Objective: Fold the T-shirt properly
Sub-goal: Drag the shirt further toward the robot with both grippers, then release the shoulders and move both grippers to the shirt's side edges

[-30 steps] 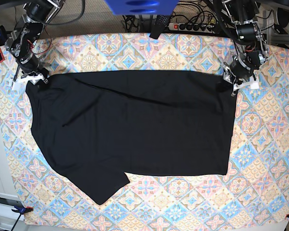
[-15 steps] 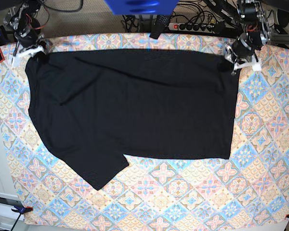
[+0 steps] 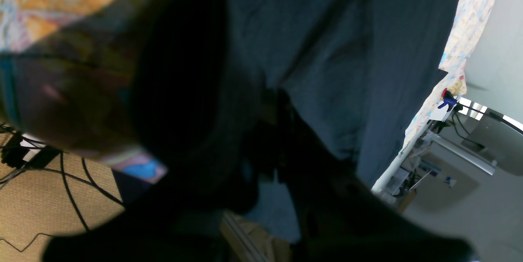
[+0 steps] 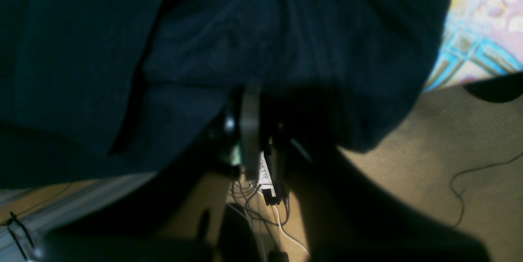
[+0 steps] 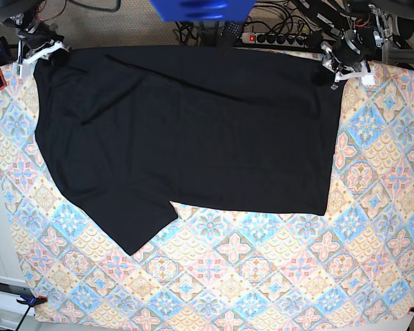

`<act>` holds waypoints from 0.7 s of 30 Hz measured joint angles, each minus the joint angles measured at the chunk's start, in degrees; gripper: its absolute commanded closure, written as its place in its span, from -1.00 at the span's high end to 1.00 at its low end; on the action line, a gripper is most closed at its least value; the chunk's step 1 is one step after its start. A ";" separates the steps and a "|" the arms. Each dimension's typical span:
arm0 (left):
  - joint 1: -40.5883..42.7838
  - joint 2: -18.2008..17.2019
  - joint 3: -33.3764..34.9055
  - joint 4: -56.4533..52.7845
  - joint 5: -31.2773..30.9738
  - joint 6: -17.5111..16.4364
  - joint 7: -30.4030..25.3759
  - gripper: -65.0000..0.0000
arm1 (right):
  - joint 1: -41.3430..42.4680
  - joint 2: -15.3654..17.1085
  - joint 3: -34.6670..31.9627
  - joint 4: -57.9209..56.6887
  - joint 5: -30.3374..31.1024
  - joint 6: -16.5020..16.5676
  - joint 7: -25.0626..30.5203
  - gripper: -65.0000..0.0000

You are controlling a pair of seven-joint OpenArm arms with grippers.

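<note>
The black T-shirt [image 5: 186, 131] lies spread flat across the table, its top edge along the far table edge and one sleeve pointing to the front left. My left gripper [image 5: 334, 70] is shut on the shirt's far right corner. In the left wrist view its dark fingers [image 3: 286, 131] sit bunched in the cloth [image 3: 347, 49]. My right gripper [image 5: 45, 54] pinches the far left corner. In the right wrist view the cloth [image 4: 245, 29] drapes over its fingers [image 4: 250, 123] and hides the tips.
A patterned tablecloth [image 5: 262, 276] covers the table. A power strip [image 5: 276, 38] and cables lie on the floor just behind the far edge. A blue object [image 5: 200, 8] hangs over the back middle. Clamps [image 5: 31, 300] grip the left table edge.
Both grippers have pulled the shirt's top edge away from me, from a short way in on the table to the far edge. The whole shirt slid back with them.
</note>
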 measured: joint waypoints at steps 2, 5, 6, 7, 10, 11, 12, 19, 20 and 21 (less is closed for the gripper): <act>-0.02 -0.04 -0.68 0.00 -0.81 0.26 2.78 -0.69 | -0.28 0.00 0.00 0.00 -0.04 0.00 0.00 -0.46; 0.02 0.07 -3.69 0.00 -2.43 0.46 7.58 -0.32 | -1.57 0.13 0.02 0.50 -0.13 -0.02 -0.02 -0.26; 0.15 0.07 -4.96 -0.02 -2.64 0.50 8.74 -0.22 | -1.88 0.04 0.57 1.09 -0.44 0.00 -0.35 -0.25; 0.44 0.04 -6.16 0.00 -3.06 0.50 9.35 -0.17 | -2.03 -0.13 1.53 1.92 -0.61 -0.04 -0.59 -0.25; 2.69 0.02 -8.96 0.70 -4.04 0.72 10.03 -0.17 | -2.03 0.13 3.76 3.65 -0.59 0.00 -0.15 -0.25; 3.63 0.04 -9.51 2.05 -3.54 1.40 9.99 -0.17 | -2.03 0.20 4.04 4.09 -0.42 -0.02 0.02 -0.25; 4.81 0.07 -9.84 3.91 -2.73 1.55 10.19 -0.17 | -2.08 0.13 4.31 4.66 -0.39 0.00 0.15 -0.24; 4.50 -2.14 -13.51 17.27 -3.58 1.14 9.70 -0.17 | -2.64 -0.02 5.42 10.88 -0.63 -0.02 -0.09 -0.25; 3.34 -2.29 -13.66 17.81 -3.65 0.92 9.92 -0.17 | -2.51 -0.09 5.40 11.82 -0.17 0.00 -0.09 -0.25; 2.16 -2.80 -13.57 17.94 -3.39 0.92 10.56 -0.17 | -2.47 -0.13 5.35 12.83 -0.28 0.00 -0.20 -0.25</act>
